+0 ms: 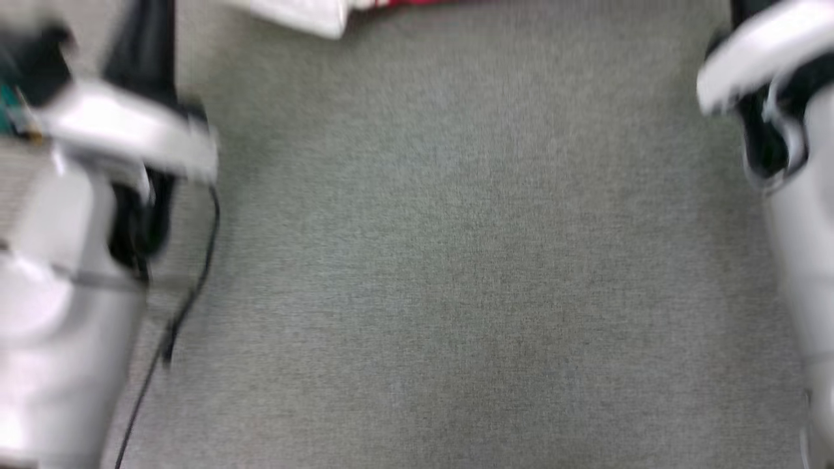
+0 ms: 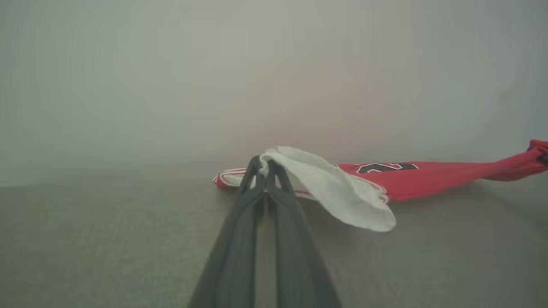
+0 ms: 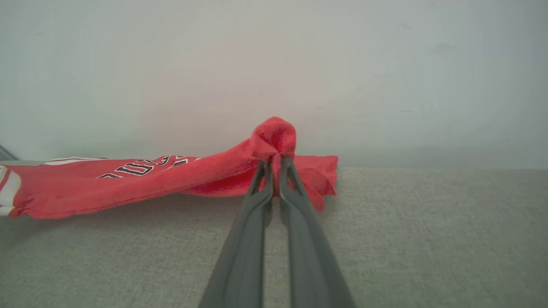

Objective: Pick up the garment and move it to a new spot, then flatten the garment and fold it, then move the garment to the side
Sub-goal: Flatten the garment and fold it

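The left gripper (image 2: pixel 265 169) is clamped on the garment (image 2: pixel 428 177) by its white sleeve (image 2: pixel 342 196). The right gripper (image 3: pixel 276 164) squeezes a red bunch at the other end. The shirt stretches between them, low over the grey mat (image 1: pixel 456 260), by a pale wall (image 3: pixel 274 64). The blurry head view adds a black cable (image 1: pixel 168 345).

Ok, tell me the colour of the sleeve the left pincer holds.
White sleeve, on a red garment; clearest in the left wrist view.
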